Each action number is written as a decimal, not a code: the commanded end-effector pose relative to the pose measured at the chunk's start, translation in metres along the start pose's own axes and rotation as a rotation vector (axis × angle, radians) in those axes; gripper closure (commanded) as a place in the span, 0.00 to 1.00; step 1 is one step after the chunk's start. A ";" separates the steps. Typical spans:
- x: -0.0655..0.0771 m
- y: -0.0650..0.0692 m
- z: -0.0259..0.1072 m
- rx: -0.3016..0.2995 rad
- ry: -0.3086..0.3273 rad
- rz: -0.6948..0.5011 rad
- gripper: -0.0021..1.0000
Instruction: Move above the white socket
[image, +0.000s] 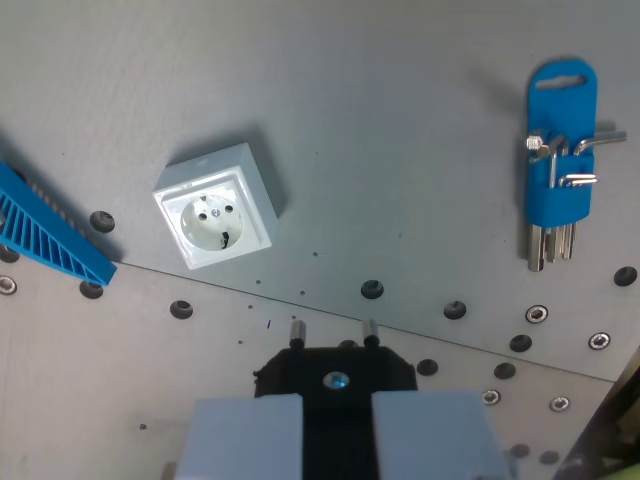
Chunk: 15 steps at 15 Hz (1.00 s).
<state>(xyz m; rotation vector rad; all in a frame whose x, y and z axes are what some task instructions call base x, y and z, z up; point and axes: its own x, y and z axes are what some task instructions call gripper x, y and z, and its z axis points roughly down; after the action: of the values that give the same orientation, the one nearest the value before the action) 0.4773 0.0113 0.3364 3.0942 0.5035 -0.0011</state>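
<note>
Far left, a blue rack (50, 230) lies slanted on the table (400, 100). Next comes the socket (216, 207), turned slightly askew, sitting up and to the wrist view's left of the gripper (337, 430). Open table all round it, so the path looks clear. The gripper's two pads sit close, a black two-pin plug held between them. Far right, the hex keys (558, 165), well apart.

We've got our gripper (338, 440) low in the wrist view, its two pale fingers (245, 438) parted, a black two-pin plug held between them.
</note>
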 end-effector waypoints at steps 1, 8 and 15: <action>0.000 0.000 0.000 0.000 0.000 0.000 1.00; -0.001 0.000 0.001 0.000 0.001 -0.008 1.00; -0.004 -0.004 0.011 -0.006 0.020 -0.042 1.00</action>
<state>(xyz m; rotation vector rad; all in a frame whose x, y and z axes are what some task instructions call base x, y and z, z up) 0.4747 0.0131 0.3301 3.0937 0.5153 -0.0209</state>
